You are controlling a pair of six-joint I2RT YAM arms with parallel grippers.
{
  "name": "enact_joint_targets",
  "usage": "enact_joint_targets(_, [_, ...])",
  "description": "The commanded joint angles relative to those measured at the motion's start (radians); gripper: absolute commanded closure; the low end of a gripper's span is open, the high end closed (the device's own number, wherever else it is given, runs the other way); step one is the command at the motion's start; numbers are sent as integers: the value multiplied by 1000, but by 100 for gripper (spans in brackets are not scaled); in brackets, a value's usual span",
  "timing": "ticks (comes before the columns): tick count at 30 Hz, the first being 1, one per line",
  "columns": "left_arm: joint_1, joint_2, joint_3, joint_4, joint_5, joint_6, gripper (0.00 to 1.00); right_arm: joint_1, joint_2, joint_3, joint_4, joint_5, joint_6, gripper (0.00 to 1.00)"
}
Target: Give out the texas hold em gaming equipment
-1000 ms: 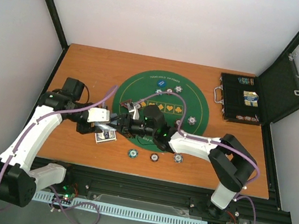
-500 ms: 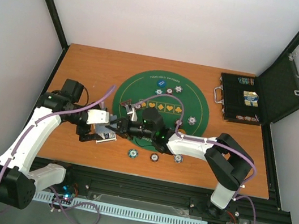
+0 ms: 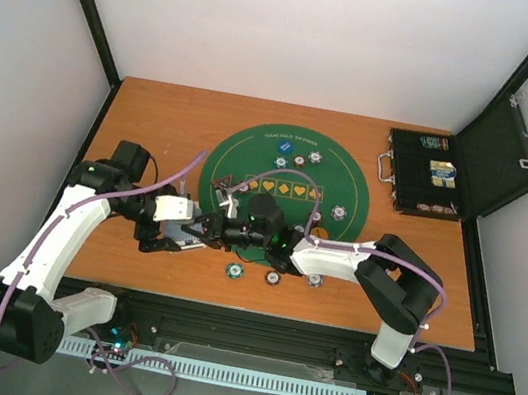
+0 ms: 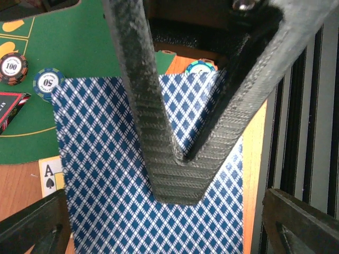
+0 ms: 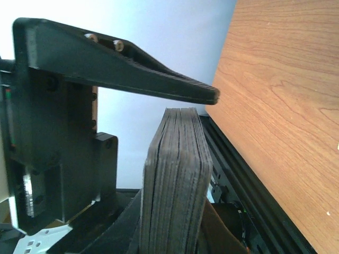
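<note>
A deck of blue-diamond-backed playing cards [image 4: 106, 174] fills the left wrist view, and the right wrist view shows it edge-on [image 5: 177, 174]. My right gripper [image 5: 175, 235] is shut on its upper end; one of its dark fingers [image 4: 175, 159] lies across the card back. My left gripper [image 4: 169, 225] stands open around the deck, its fingers [image 4: 32, 227] wide apart and off the cards. The two grippers meet at the mat's left edge [image 3: 199, 231]. A face-up ace of spades [image 4: 50, 179] peeks out below the deck. Beside it lie striped chips [image 4: 47, 83] and the red-edged triangle marker [image 4: 10, 108].
The green felt mat [image 3: 293, 177] carries several chips [image 3: 340, 213], a blue disc [image 3: 281, 145] and an orange disc [image 3: 320, 233]. Three chips [image 3: 273, 278] lie on the wood near the front edge. The open black case [image 3: 428, 174] stands at the back right.
My left gripper has opened and let go of the deck. My right gripper has shut on it, and the right arm has reached further left.
</note>
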Motion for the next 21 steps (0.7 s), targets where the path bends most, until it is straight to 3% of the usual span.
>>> enact_joint_targets(1, [-7,4,15,-19,32,22,4,13,25,26,37,-12,-17,92])
enact_joint_targets(15, [-6,-11,-58,-19,-17,70,5,25,48,61,32,-24,-17,92])
enact_joint_targets(21, [-6,4,-26,0,-9,48,24,27,50,51,20,-15,-23,92])
